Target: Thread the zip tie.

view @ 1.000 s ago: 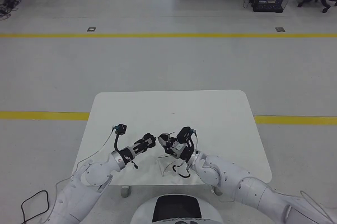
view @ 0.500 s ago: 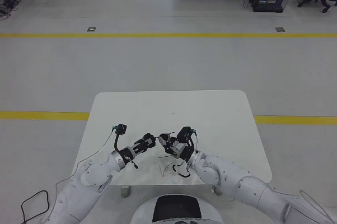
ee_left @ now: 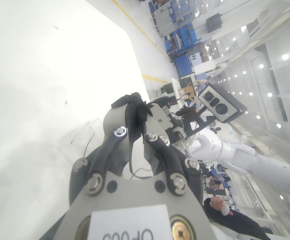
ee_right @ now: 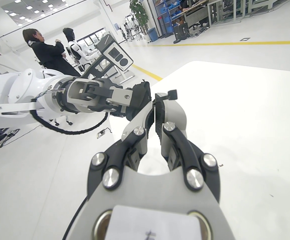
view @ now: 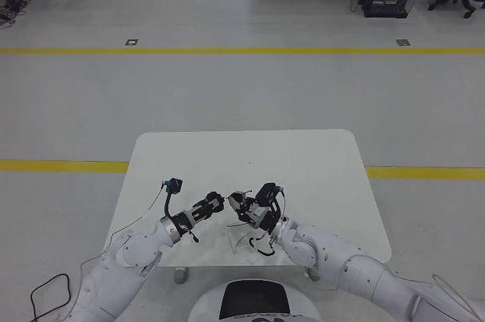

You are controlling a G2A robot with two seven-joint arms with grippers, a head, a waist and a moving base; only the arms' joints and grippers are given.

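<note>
So both arms meet over the near middle of the table [view: 307, 153], tips almost touching. The right gripper [ee_right: 155, 108] has its fingers pinched together on the zip tie [ee_right: 172, 94], with the little square head poking out just past the tips. The left gripper [ee_left: 135, 111] is also closed, and from its wrist view there's a thin black strand running back between its fingers. I'm reading that as the tail end of the same tie, but it's thin enough that I wouldn't swear to it. The tie is up in the air between the two grippers, not lying on the table. A clear plastic piece [view: 244, 241] sits on the table just nearer than them. My take is that this is the lining-up bit, tail tip into the head slot, and nothing looks threaded yet. To do it well, I'd hold the head dead steady and turn it so the slot faces the left gripper. The tail should be gripped close to its tip so it doesn't flop, then fed straight in along the slot's axis. Go slow, because coming in at an angle will just bend the strap or knock the head sideways in the pinch.
</note>
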